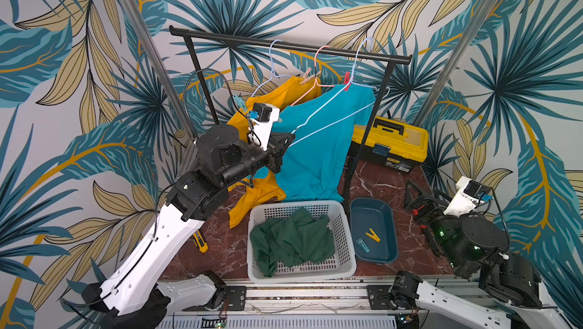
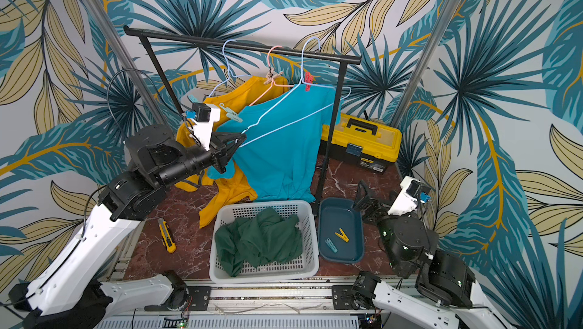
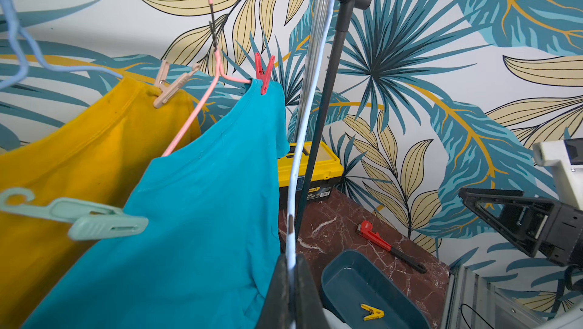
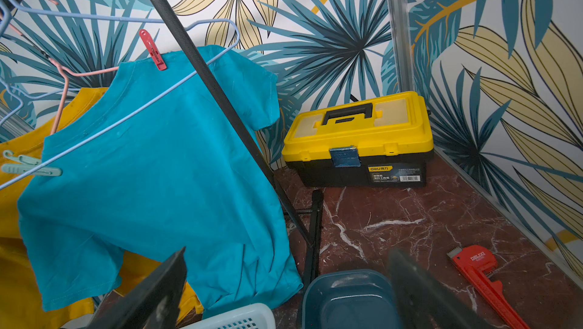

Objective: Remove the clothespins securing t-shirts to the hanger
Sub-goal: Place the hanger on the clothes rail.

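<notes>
Pins bite both shoulders of the blue shirt (image 1: 318,147). The red pin (image 1: 347,80) stands nearly upright with its handles up, clamping cloth to the pink hanger (image 3: 190,113) at the shoulder nearer the table's (image 1: 378,182) right edge. We see the right gripper (image 1: 410,198) low by that edge, beside the tray (image 1: 372,214), jaws wide and empty. The red pin lies up and back from it, so we judge this arm better placed. The left gripper (image 3: 291,267) is pinched on the blue hanger wire (image 3: 294,185), and the mint pin (image 3: 104,220) lies almost level just beside it.
</notes>
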Controlling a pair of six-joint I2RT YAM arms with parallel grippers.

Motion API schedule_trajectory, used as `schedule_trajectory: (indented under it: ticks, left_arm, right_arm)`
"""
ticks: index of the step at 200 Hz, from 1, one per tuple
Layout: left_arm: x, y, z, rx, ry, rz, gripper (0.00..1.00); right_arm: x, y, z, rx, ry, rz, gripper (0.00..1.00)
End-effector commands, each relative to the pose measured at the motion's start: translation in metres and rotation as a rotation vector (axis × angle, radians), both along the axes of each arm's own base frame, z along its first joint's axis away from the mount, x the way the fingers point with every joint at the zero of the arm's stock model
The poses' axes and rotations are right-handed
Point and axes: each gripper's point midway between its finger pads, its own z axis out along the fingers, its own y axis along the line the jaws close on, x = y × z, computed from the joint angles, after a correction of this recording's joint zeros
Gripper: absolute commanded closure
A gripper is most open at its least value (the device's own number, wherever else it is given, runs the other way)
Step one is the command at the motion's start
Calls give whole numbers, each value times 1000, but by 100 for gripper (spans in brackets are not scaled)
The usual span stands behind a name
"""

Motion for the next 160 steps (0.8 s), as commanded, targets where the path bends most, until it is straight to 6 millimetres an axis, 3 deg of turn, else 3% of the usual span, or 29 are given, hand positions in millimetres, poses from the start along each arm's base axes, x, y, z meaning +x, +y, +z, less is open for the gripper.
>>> schedule_trajectory:
  ticks: [1, 58, 114, 160]
  left_arm:
    - [4, -4, 18, -41, -34, -10, 100]
    - [20, -19, 3, -28, 1, -25, 100]
    - [24, -26, 10, -63, -17, -42, 100]
    - [24, -45, -9, -63, 52, -131, 100]
  right_arm:
    - [0, -1, -3, 9, -5, -7, 1]
    - [-1, -2, -5, 16, -3, -4, 0]
    - [-1, 0, -11, 24, 4, 0, 1]
    - [-2, -2, -11, 24, 3, 0, 0]
